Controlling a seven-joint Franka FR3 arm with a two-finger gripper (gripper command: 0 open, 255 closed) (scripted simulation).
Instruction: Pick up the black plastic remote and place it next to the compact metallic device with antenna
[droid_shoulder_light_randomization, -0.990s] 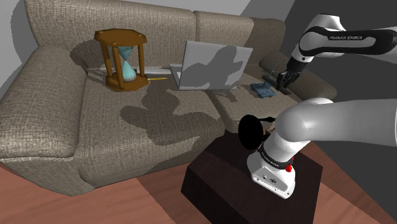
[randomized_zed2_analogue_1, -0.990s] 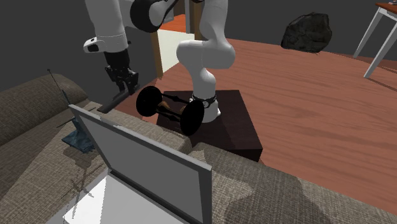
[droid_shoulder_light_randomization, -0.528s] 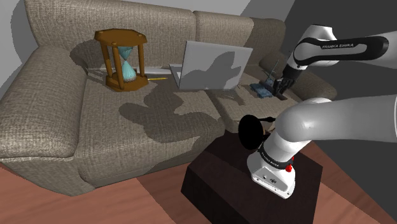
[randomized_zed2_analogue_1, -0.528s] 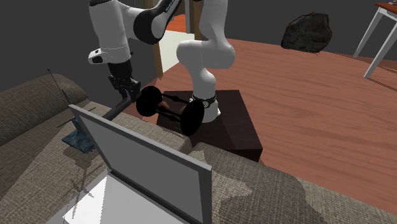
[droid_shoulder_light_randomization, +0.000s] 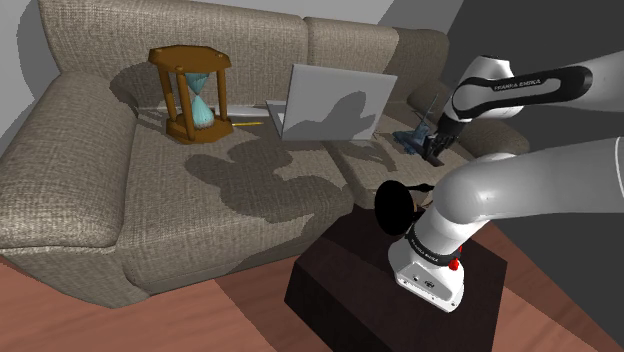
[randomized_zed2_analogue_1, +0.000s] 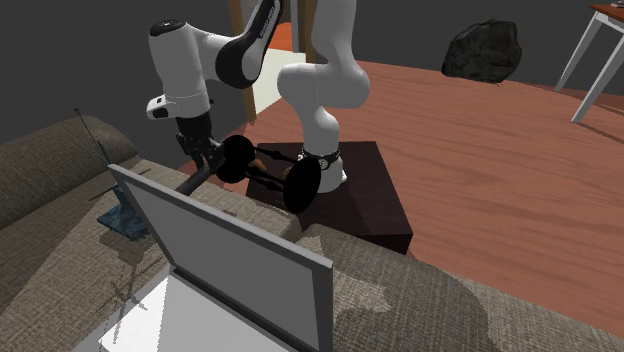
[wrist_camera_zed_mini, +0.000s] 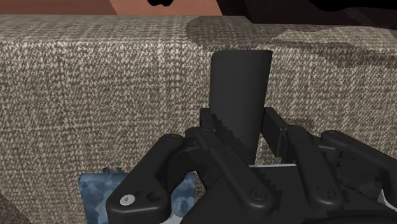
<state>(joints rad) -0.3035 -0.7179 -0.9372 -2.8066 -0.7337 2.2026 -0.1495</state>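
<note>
My claw (wrist_camera_zed_mini: 243, 130) is clasping the remote (wrist_camera_zed_mini: 240, 76) across its narrow sides at the frame's centre — I am judging it light, stiff and slick.

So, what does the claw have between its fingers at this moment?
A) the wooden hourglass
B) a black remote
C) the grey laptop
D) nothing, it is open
B: in the wrist view the claw is shut on the black remote, which sticks out in front of it over the sofa.
</note>
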